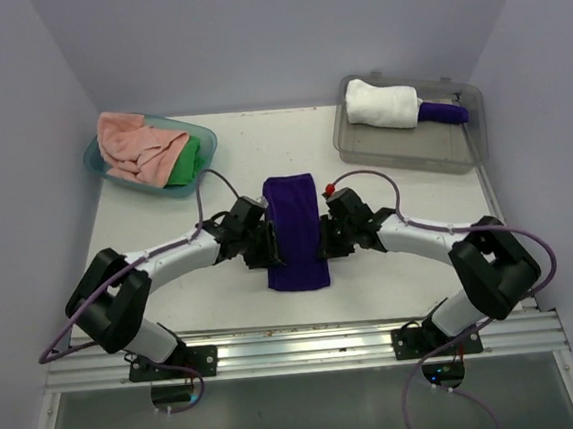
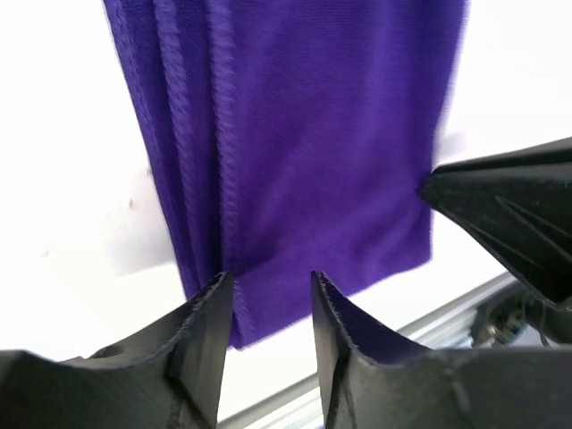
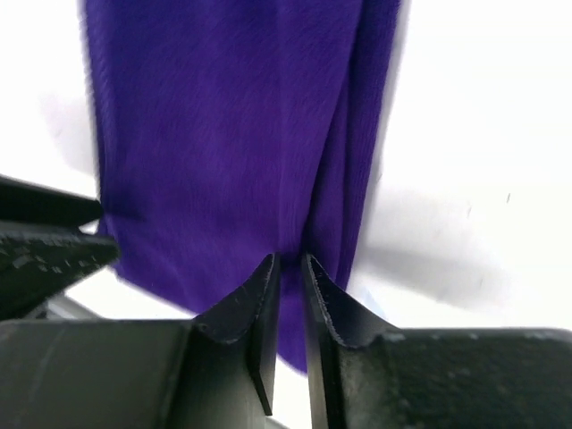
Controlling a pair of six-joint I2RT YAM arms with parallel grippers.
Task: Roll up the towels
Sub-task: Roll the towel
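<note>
A dark purple towel lies folded into a long strip on the white table, between my two grippers. My left gripper is at its near left edge. In the left wrist view the left gripper is open, its jaws astride the purple towel's near corner. My right gripper is at the strip's right edge. The right wrist view has it slightly open astride a fold of the purple towel. Pink and green towels lie crumpled; a white towel is rolled.
A teal tub at the back left holds the pink and green towels. A clear grey tray at the back right holds the white roll and a violet roll. The metal rail runs along the near edge.
</note>
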